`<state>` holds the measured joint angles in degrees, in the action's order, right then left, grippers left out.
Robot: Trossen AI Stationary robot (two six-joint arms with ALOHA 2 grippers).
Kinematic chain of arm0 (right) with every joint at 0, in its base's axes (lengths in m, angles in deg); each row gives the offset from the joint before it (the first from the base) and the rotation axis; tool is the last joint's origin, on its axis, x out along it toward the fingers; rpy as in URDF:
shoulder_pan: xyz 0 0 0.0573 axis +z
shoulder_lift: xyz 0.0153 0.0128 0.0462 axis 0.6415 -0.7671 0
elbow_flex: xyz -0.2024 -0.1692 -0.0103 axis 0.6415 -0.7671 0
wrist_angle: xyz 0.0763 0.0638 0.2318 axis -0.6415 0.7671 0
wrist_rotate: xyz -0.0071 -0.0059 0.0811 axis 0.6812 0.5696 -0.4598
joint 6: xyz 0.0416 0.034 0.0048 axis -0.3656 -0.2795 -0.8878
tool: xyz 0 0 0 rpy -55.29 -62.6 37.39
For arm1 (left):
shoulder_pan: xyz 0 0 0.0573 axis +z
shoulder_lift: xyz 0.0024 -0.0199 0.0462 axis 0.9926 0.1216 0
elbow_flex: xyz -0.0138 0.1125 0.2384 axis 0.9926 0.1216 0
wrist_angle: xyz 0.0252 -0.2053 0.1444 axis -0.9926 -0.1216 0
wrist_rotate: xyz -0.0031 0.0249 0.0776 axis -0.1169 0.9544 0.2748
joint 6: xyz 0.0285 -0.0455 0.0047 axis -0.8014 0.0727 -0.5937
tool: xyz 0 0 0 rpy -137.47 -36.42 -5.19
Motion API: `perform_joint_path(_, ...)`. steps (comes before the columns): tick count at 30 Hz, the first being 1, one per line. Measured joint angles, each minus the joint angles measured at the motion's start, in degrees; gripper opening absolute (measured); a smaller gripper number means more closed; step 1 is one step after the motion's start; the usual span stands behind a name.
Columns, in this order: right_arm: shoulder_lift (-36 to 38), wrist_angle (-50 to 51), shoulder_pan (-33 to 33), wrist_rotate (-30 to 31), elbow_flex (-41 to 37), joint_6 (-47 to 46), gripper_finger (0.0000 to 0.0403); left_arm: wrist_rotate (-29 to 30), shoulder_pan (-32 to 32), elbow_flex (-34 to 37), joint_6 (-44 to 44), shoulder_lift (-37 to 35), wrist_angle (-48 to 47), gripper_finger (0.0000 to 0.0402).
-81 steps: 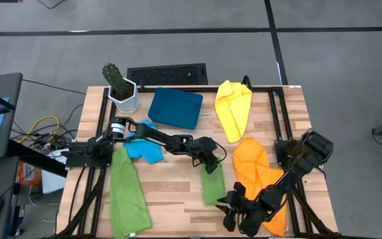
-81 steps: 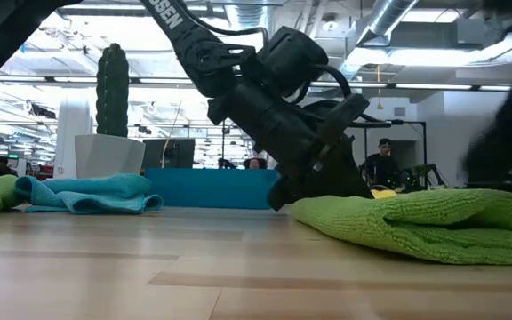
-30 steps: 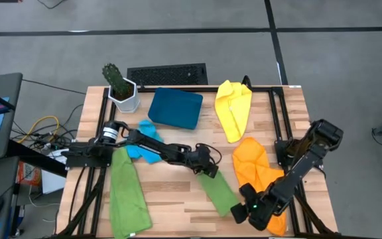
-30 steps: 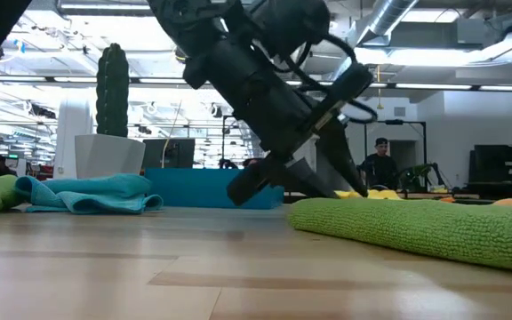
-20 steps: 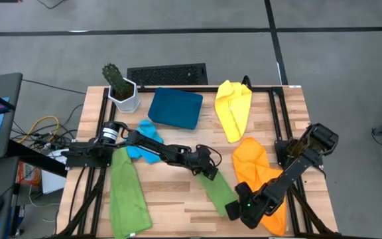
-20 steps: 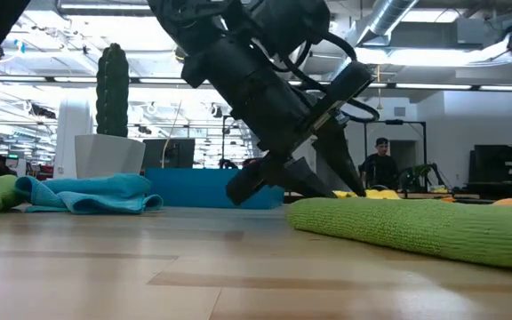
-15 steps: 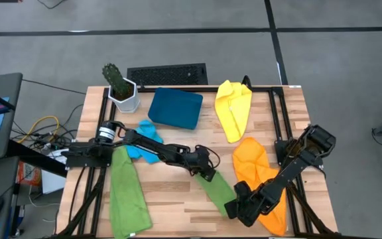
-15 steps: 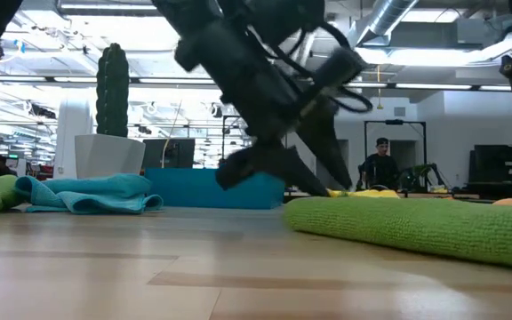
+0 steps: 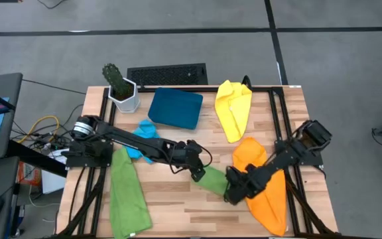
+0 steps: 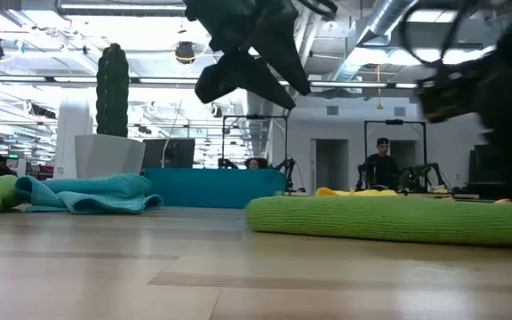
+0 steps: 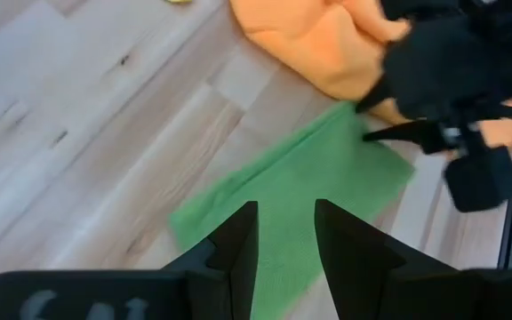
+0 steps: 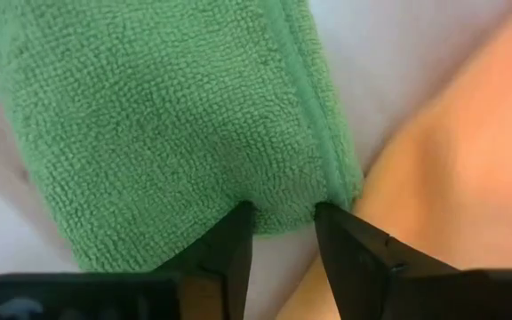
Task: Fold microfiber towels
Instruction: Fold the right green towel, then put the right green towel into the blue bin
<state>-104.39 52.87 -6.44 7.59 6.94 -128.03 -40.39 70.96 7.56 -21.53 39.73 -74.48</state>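
Note:
A folded green microfiber towel point(image 9: 212, 180) lies slantwise on the table's middle near part; it also shows in the low view point(image 10: 389, 220). My left gripper point(image 9: 194, 175) hangs open in the air above its far left end point(image 11: 285, 206), holding nothing. My right gripper point(image 9: 233, 193) points straight down at the towel's near right end, fingers apart point(image 12: 283, 212). An orange towel point(image 9: 265, 189) lies partly under the right arm. A yellow towel point(image 9: 234, 109), a sky-blue towel point(image 9: 141, 145) and a second green towel point(image 9: 127, 194) lie loose. My right gripper comes from above with one finger point(image 12: 235, 238) on either side of the green towel's hemmed end edge point(image 12: 278, 191), beside the orange towel. The towel lies flat on the table. Whether the fingers touch the cloth, I cannot tell.
A dark teal tray point(image 9: 176, 108) and a potted cactus point(image 9: 120, 89) stand at the far left. Black frame rails point(image 9: 277, 126) run along the table's right and left sides. Bare wood point(image 9: 171, 206) shows between the two green towels.
My left gripper has risen off the green towel's far end and drawn back a little toward the table's left. My right gripper has come from the near right corner toward the towel's near end, rolling its wrist, and its fingers have widened a little. The towel now lies flatter.

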Motion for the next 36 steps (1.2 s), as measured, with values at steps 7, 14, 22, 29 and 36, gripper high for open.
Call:
perform_joint_path(7,10.0,1.9,-4.7,0.4,-0.2,4.1,0.015,-1.0,0.0,0.0,-2.2,0.7,-0.5,0.0105)
perform_joint_path(14,18.8,1.6,-0.1,1.0,-0.1,-18.7,0.017,-3.6,0.1,1.7,-7.1,2.2,11.3,0.0105)
perform_joint_path(22,13.5,5.6,7.2,2.7,-0.1,-33.3,0.0236,-11.3,1.5,1.7,-9.0,8.0,19.2,0.0105)
perform_joint_path(29,7.2,-1.4,5.5,3.8,-0.2,-36.3,0.0264,-13.8,2.5,1.8,-8.5,10.4,19.3,0.0105)
perform_joint_path(36,3.7,-4.7,1.8,3.5,-0.1,-37.6,0.0265,-14.1,2.5,1.7,-8.5,10.4,19.6,0.0105)
